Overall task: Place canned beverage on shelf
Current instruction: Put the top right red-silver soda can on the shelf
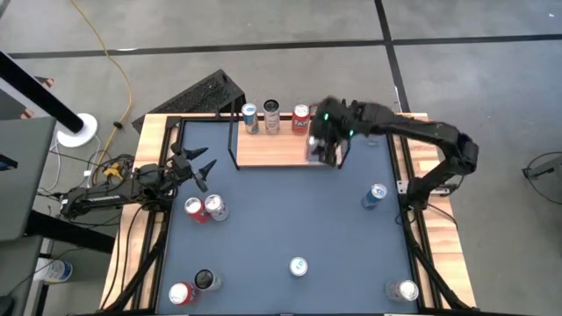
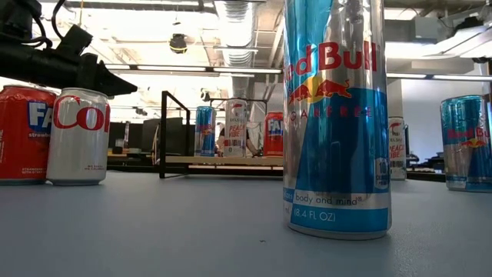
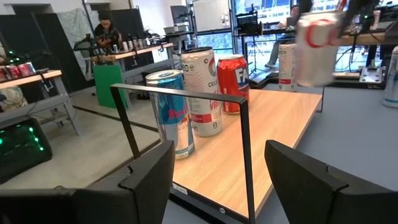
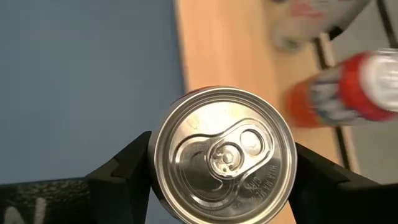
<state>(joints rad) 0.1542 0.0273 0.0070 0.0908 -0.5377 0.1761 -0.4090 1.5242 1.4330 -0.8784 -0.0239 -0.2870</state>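
Dark-blue tabletop (image 1: 290, 219) w/ a light-wood frame, grey floor around it, office space behind.

Shelf (image 1: 272, 149) sits at the far edge of the blue top: small pale wood board w/ thin black wire side frames. On its far edge I see 3 cans in a row: blue/silver can (image 1: 250, 118), white can (image 1: 271, 115), red can (image 1: 301, 117).

R gripper (image 4: 221, 168) is over the shelf's right end, just in front of the red can. Its fingers press on both sides of a can (image 4: 222, 155). From the R wrist cam I look straight down on that can's plain silver lid, pull tab intact, body upright, wood board under it. In the L wrist cam it shows as a blurred white can w/ red marking. Can't tell if its base touches the board.

L gripper (image 1: 200, 168) waits at the left side of the blue top, near the shelf's left frame, aimed at the shelf. Fingers look spread in its wrist cam, with nothing held between them.

Loose cans on the blue top: red + white pair (image 1: 205, 208) near the L arm, blue can (image 1: 375, 195) at right, one centre-front (image 1: 299, 266), more at the front corners.
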